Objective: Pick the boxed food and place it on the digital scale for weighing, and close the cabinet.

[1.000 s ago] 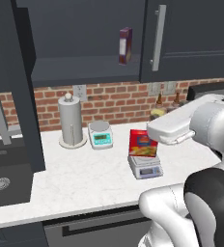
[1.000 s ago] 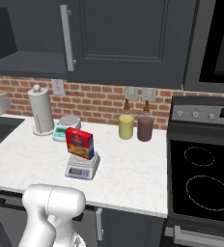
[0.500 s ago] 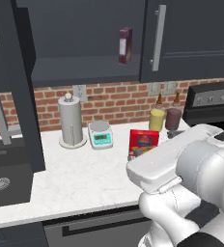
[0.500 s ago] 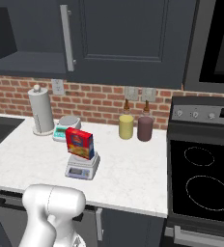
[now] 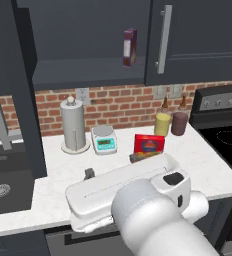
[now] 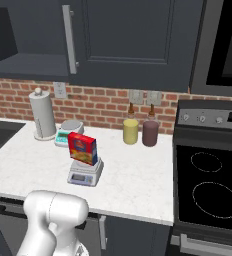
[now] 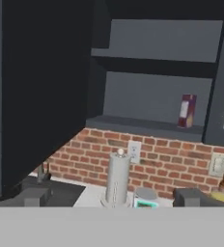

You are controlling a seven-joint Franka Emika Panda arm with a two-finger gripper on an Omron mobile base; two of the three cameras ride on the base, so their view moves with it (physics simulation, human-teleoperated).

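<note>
The red boxed food (image 6: 83,148) stands upright on the small grey digital scale (image 6: 84,173) at mid-counter. In the left base view the boxed food (image 5: 149,143) shows just past my white arm, which hides most of the scale. The dark cabinet (image 7: 152,96) has its left door (image 7: 36,87) swung open, and its right door (image 5: 198,35) is shut. In the hand view my gripper (image 7: 113,197) faces the open cabinet from a distance. Its fingertips (image 7: 34,195) are wide apart, open, with nothing between them.
A narrow purple box (image 7: 186,111) stands on the cabinet shelf. On the counter are a paper towel holder (image 6: 42,114), a teal-and-white scale (image 6: 68,134), and yellow (image 6: 130,131) and brown (image 6: 150,133) jars. There is a sink (image 5: 3,185) at left and a stove (image 6: 213,185) at right.
My arm has swung from the right side down and left across the front of the left base view. The boxed food has stayed on the scale. The gripper has stayed open.
</note>
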